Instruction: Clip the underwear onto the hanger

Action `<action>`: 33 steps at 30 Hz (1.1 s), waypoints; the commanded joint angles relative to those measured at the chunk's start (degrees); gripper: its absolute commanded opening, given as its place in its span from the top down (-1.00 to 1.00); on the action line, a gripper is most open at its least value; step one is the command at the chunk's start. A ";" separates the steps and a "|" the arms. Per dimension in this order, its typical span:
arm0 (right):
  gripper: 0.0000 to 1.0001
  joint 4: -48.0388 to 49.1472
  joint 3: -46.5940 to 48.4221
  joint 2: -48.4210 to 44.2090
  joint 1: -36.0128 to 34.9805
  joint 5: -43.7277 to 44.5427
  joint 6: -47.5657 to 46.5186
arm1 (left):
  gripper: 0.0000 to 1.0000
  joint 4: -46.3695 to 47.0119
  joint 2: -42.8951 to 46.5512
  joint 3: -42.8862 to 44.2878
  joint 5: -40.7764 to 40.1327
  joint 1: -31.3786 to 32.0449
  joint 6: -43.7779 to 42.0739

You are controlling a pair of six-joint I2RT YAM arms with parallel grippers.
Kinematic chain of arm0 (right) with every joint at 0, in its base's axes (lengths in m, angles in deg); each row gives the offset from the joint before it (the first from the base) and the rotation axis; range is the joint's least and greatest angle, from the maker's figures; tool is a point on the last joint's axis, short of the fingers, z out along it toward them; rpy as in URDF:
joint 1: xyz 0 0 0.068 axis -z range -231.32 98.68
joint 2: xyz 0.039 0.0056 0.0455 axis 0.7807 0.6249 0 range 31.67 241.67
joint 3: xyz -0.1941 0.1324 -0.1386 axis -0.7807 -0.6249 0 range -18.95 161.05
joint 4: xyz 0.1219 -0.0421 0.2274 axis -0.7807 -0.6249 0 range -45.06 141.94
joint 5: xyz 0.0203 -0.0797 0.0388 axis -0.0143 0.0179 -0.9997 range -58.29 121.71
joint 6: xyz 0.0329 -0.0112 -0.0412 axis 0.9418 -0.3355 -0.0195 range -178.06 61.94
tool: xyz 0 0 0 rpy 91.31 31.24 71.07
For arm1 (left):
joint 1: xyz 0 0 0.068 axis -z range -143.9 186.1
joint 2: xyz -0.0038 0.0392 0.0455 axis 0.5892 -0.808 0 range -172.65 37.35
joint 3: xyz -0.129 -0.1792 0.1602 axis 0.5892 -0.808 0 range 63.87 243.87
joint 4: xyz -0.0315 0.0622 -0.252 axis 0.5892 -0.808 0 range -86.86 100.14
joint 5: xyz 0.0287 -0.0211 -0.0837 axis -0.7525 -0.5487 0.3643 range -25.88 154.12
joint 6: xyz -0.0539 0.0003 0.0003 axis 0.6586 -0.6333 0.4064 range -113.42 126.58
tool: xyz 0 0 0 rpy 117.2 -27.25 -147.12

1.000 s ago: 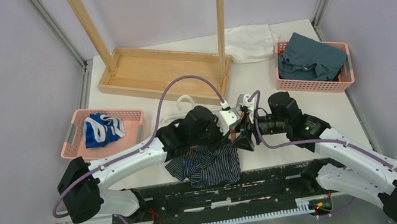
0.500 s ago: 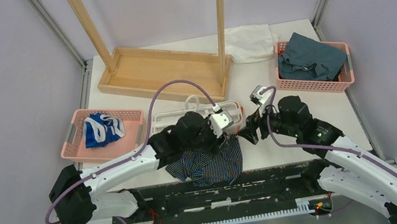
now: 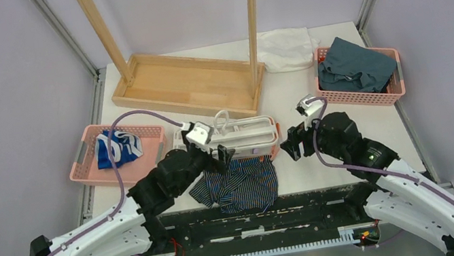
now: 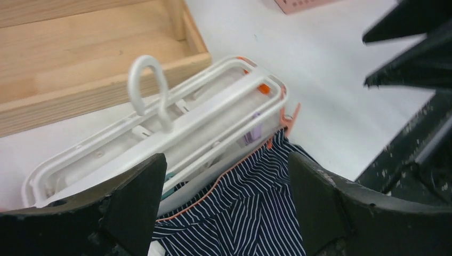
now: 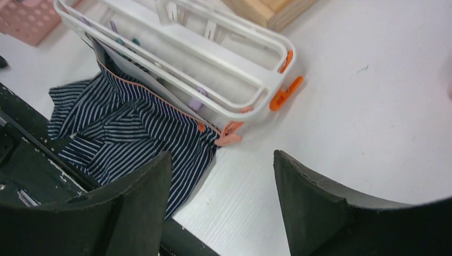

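Underwear [image 3: 241,184] touches the hanger [image 3: 248,128] (orange clips at its right end); left gripper [image 4: 226,165] and right gripper [image 5: 221,160] gape wide, both empty.

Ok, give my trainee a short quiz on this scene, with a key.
1. True or false: the left end effector and the right end effector both stand open and empty.
2. The underwear lies: A) hung on the wooden rack; B) on the table, waistband along the hanger's near side; C) inside a container.
3. Fill in: the teal cloth sits in a pink ___.
Key: 1 true; 2 B; 3 basket.
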 commanded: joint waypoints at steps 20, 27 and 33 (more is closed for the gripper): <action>-0.52 -6.74 9.77 13.38 -0.22 -6.93 0.12 | -0.58 5.18 -12.80 10.89 -1.59 -14.78 0.68; -0.52 -7.27 9.60 12.99 -0.21 -10.32 0.05 | -0.34 7.31 -18.75 12.95 21.73 -24.18 -1.18; -0.51 -7.88 9.30 12.76 -0.18 -11.59 -0.20 | -0.19 6.44 -25.11 14.96 24.54 -24.83 -5.76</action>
